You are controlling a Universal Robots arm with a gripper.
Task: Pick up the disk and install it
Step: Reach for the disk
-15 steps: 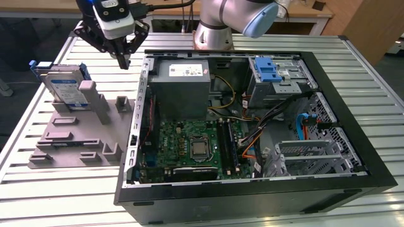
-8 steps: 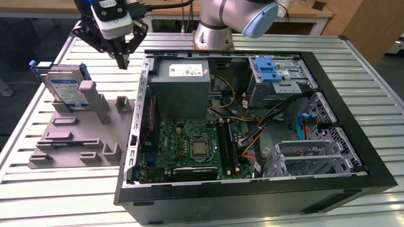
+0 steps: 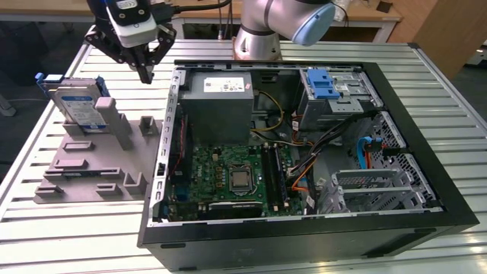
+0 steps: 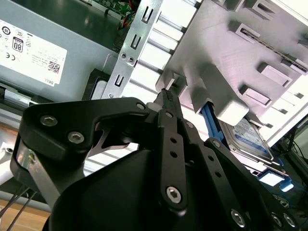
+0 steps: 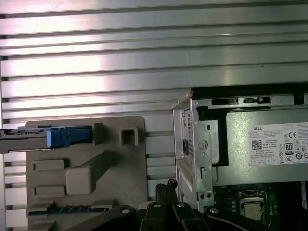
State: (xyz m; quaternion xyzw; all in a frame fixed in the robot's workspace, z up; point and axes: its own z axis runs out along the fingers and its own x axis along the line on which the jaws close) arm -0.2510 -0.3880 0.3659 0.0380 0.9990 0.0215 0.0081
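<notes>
- The hand (image 3: 145, 73) is hanging over the worktop (image 3: 76, 240), above the gap between the grey holder (image 3: 84, 171) and the open computer case (image 3: 304, 242).
- Its fingers are pressing together at the tips, and the hand is gripping nothing.
- The disk (image 3: 79, 107) is standing upright on its edge in a slot at one end of the grey holder, on the exterior view's left. Its blue carrier is framing it.
- The disk is sitting near the hand but apart from it.
- In the first wrist view, the disk (image 5: 29, 139) is showing edge-on in the holder, with the case wall on the other side of the hand (image 5: 166, 188).
- A grey box with a white sticker (image 3: 220, 108) is lying inside the case, just behind the wall nearest the hand.
</notes>
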